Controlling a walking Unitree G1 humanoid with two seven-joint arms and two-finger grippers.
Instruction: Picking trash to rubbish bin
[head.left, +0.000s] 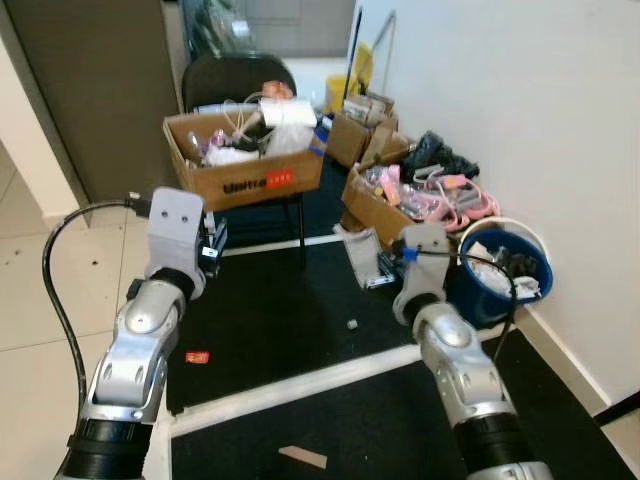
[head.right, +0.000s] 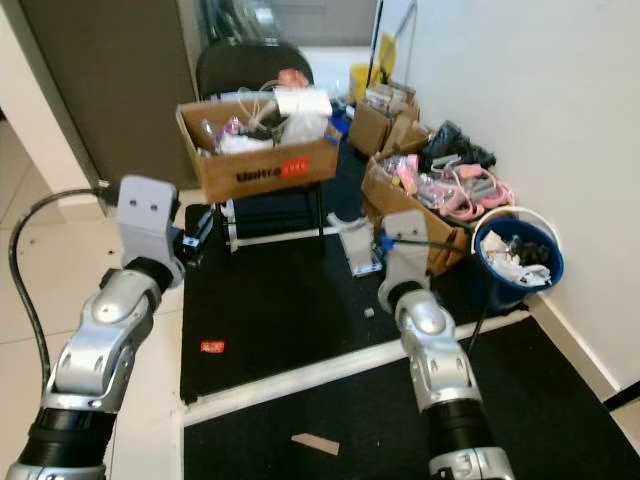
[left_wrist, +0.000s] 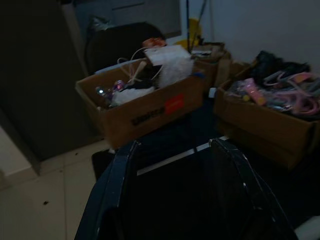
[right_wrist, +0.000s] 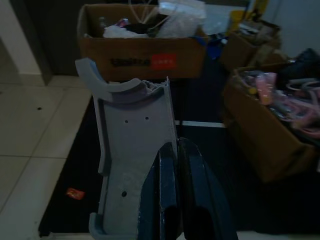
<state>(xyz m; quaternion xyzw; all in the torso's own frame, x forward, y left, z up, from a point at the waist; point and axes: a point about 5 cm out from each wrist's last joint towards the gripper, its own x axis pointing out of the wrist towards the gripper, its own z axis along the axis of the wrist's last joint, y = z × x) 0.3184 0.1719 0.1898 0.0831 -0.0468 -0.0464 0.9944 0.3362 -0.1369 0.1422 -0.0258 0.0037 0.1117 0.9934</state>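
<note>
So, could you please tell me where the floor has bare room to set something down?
The black mat between the chair-borne cardboard box and white tape line is open. Crowded along the wall: blue bucket, open boxes.

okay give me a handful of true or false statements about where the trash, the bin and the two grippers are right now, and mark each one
1. The right gripper has its jaws shut on a grey plastic piece. True.
2. The blue bin stands by the white wall, on the robot's right. True.
3. The bin has nothing in it. False: crumpled white and dark trash lies inside.
4. The left gripper is holding the red scrap. False: its jaws stand open with nothing between them, and the scrap lies on the black mat.
5. A cardboard box full of clutter sits on a black chair. True.
6. The flat wooden stick is in the bin. False: it lies on the mat near the robot.
</note>
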